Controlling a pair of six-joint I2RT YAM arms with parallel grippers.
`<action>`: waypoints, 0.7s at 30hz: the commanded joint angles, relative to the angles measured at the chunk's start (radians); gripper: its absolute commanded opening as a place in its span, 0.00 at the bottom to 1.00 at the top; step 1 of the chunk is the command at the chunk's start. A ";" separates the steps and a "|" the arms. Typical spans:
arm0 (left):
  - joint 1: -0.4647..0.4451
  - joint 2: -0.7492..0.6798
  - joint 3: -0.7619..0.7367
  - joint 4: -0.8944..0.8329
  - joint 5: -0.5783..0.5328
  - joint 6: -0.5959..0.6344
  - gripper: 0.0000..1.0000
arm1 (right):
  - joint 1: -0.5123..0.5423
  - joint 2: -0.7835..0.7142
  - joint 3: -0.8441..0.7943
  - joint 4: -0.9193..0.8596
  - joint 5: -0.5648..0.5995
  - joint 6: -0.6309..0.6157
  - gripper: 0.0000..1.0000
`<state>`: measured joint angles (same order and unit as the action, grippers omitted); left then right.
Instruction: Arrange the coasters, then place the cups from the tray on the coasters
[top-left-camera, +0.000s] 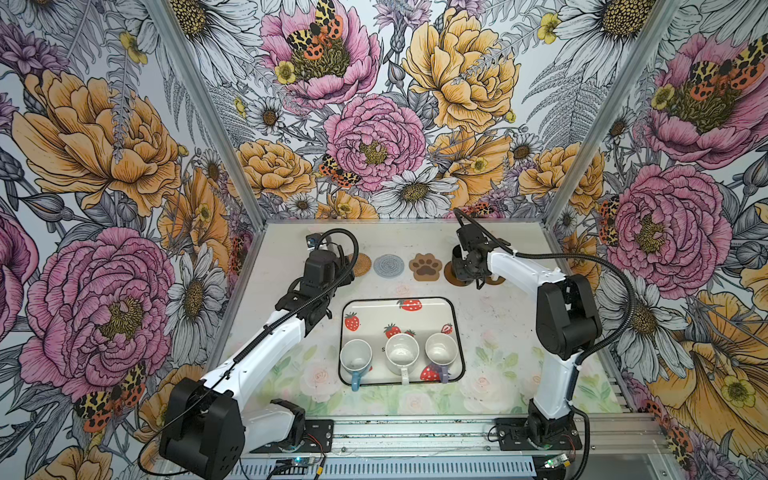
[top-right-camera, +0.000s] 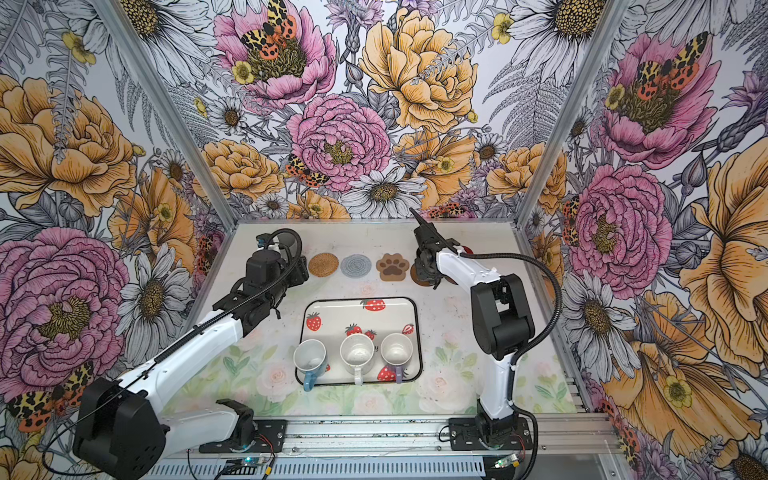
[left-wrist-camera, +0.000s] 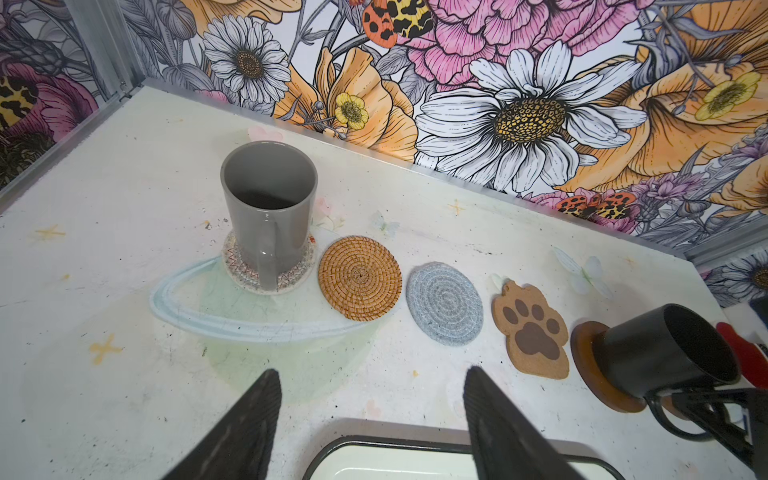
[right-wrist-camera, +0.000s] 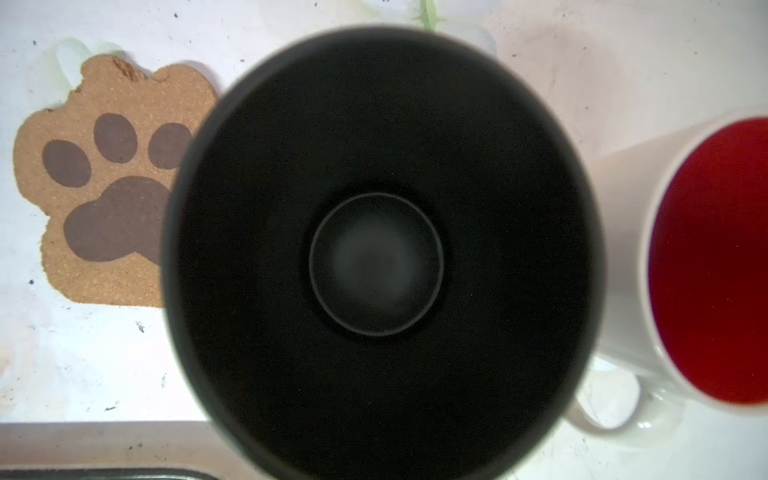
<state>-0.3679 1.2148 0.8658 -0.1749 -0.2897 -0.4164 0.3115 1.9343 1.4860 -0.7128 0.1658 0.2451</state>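
Right gripper (left-wrist-camera: 681, 407) pinched the black mug (left-wrist-camera: 665, 349) by its handle at the disc (left-wrist-camera: 588, 374) near the worktop's (left-wrist-camera: 124, 395) far edge. Level, centred seating was required before release. Left gripper (left-wrist-camera: 370, 374) stood wide, empty.

Mostly hidden lettering on tray (top-left-camera: 374, 316): only "s", "y"

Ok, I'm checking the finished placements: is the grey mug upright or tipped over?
Upright: the grey mug stands mouth-up with its base on the clear patterned coaster, handle toward the left wrist camera.
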 joint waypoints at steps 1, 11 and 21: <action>0.003 -0.006 0.015 0.014 0.003 0.006 0.71 | -0.005 -0.021 0.040 0.077 -0.008 0.009 0.00; 0.003 -0.009 0.015 0.014 0.001 0.006 0.71 | -0.005 -0.026 0.036 0.079 -0.029 0.013 0.00; 0.004 -0.009 0.015 0.014 0.003 0.005 0.71 | -0.005 -0.021 0.027 0.081 -0.025 0.011 0.00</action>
<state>-0.3679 1.2148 0.8658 -0.1749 -0.2897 -0.4168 0.3080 1.9343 1.4860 -0.7052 0.1341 0.2455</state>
